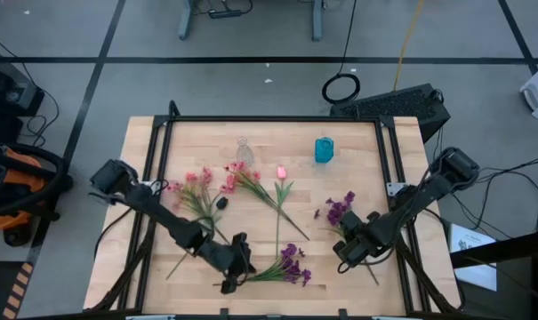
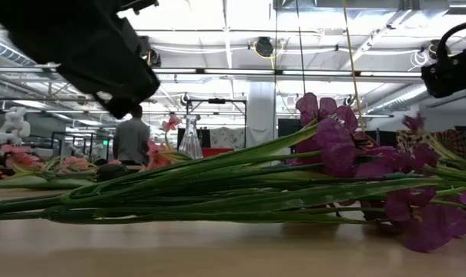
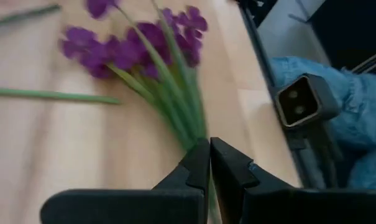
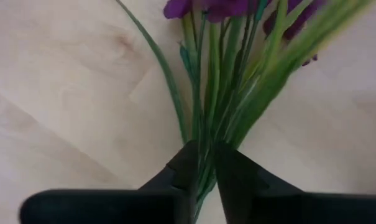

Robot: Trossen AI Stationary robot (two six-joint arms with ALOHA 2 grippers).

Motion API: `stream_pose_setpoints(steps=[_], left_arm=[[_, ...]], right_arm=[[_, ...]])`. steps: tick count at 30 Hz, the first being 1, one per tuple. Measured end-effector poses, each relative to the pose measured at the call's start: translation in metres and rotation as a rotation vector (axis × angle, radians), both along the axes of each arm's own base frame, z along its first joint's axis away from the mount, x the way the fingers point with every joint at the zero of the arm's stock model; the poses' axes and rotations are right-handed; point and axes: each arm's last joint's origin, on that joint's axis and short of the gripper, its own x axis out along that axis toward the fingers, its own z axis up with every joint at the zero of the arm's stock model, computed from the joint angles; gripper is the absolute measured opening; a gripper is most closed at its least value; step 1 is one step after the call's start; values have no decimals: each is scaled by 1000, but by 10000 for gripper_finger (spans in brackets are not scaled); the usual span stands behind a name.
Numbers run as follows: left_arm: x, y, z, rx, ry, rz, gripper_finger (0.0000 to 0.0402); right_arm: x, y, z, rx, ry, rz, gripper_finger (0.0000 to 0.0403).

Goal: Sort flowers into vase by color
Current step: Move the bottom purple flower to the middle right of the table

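Two purple sprays are on the wooden table. One lies near the near edge [image 1: 286, 265], also seen in the low view [image 2: 333, 154] and the left wrist view [image 3: 144, 50]. My left gripper [image 1: 239, 260] [image 3: 209, 155] is shut above its stems. The other purple spray [image 1: 340, 212] [image 4: 237, 68] is toward the right, with my right gripper [image 1: 353, 246] [image 4: 203, 165] opening around its stems. Pink sprays [image 1: 197, 191] and a pink tulip [image 1: 282, 172] lie flat mid-table. A clear glass vase [image 1: 243, 149] and a blue vase [image 1: 324, 149] stand upright near the far edge. My left gripper hovers shut above the near purple spray's stem bundle [image 3: 197, 134] below the blossoms, slanting down from the table's left; a green sliver shows between the shut fingers. In the low view the spray lies along the table top. My right gripper has the other spray's bunched green stems [image 4: 206, 140] between its two fingers, some way below the blossoms, fingers lying across the bundle. Several stems and leaves fan out beyond the fingertips. Whether the spray is lifted off the table I cannot tell.
A black frame [image 1: 251, 118] borders the table top. A loose green stem [image 3: 51, 95] lies beside the near spray. Bare wood shows between the two vases and along the near right corner. A person stands in the room far behind the table [image 2: 131, 138].
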Motion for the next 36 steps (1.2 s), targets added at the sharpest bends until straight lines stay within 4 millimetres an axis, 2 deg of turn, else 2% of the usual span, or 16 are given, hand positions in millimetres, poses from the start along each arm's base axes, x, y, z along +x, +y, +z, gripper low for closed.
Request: stream_pose_setpoints(steps=[8, 15, 19, 25, 30, 36], left_arm=[[-6, -16, -12, -46, 11, 112, 20], [-13, -26, -12, -90, 19, 162, 20], [-18, -32, -12, -99, 12, 169, 20], [-18, -32, -10, -36, -66, 234, 27], [-11, -38, -7, 30, -109, 210, 91], [2, -47, -15, 177, -83, 200, 197]], right_arm=[[-5, -10, 0, -144, 31, -39, 111], [-14, -17, 3, -218, 114, -69, 121], [-11, -14, 7, -190, 72, -68, 121], [3, 5, 32, -202, -123, -20, 121], [9, 20, 50, -263, -312, 38, 121], [12, 28, 53, -269, -402, 98, 121]])
